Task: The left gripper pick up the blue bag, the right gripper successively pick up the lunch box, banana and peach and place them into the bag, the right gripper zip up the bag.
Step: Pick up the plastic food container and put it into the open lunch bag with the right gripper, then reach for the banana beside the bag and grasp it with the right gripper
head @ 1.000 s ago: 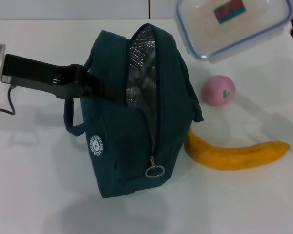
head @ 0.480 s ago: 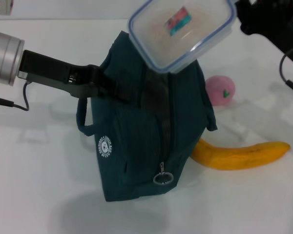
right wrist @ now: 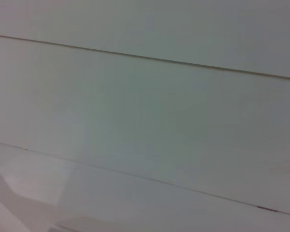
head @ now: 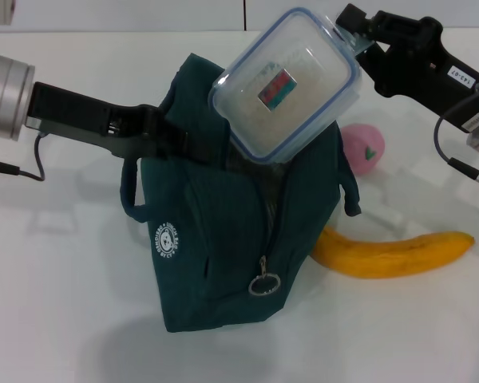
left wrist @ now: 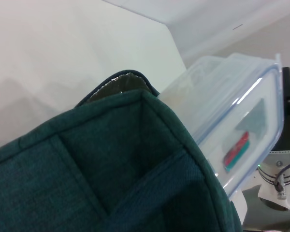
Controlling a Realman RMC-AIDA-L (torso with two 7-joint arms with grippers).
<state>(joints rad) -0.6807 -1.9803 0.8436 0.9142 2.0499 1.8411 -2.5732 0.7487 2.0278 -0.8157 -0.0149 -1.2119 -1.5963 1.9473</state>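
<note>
The dark teal bag (head: 223, 239) stands on the white table. My left gripper (head: 176, 144) is shut on its near top edge and holds it up. My right gripper (head: 347, 36) is shut on the far end of the clear lunch box (head: 286, 86) with the blue rim. The box hangs tilted with its lower end in the bag's open top. The left wrist view shows the bag's fabric (left wrist: 87, 174) and the lunch box (left wrist: 232, 130) close behind it. The pink peach (head: 363, 149) and the yellow banana (head: 391, 253) lie on the table to the right of the bag.
The bag's zip pull ring (head: 264, 284) hangs at its front end. A black cable (head: 16, 171) trails from the left arm over the table. The right wrist view shows only a pale wall.
The right gripper has carried the lunch box from the back right of the table over the bag and tipped its lower end down into the opening. The bag has shifted slightly.
</note>
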